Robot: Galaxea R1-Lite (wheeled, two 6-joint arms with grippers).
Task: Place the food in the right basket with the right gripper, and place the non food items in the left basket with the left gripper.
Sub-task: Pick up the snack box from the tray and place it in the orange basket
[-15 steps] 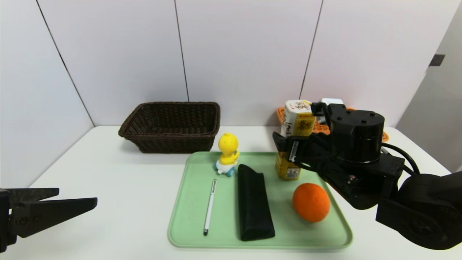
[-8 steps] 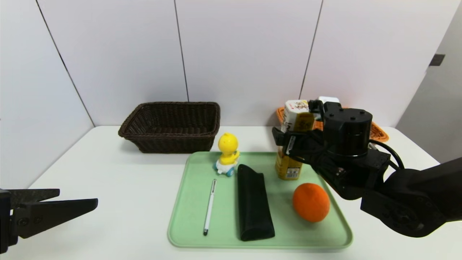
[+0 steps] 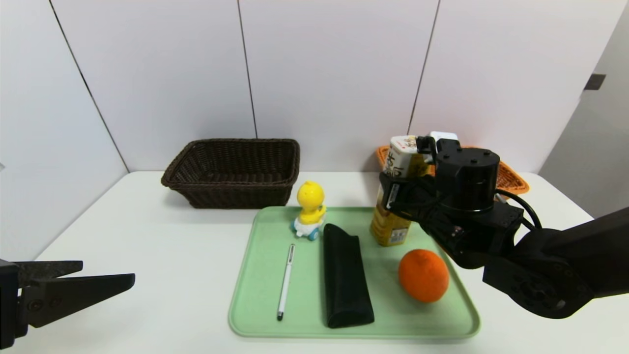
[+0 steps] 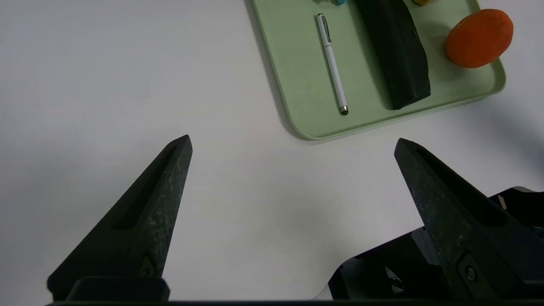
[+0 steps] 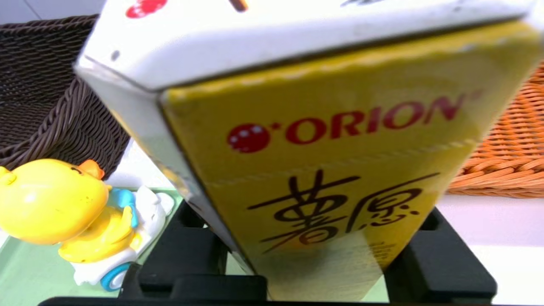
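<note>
Over on the far left, the left gripper [image 3: 105,281] hangs above the bare white table [image 3: 147,275], fingers [image 4: 144,221] spread wide and holding nothing. Behind it, near the wall, sits the dark brown basket [image 3: 233,172]. Next comes the green tray [image 3: 255,295]: the yellow duck toy [image 3: 309,209] stands at its far edge, the white pen [image 3: 285,281] lies lengthwise in front of it, and the black pouch [image 3: 345,275] lies just beside the pen. Right of the pouch, the yellow-and-white snack carton [image 3: 395,196] stands on the tray, leaning slightly, with the right gripper [image 3: 393,196] closed on its middle. The orange fruit [image 3: 423,275] rests nearer, at the tray's right side. Behind the arm, the orange basket [image 3: 511,178] sits on the table, partly hidden.
</note>
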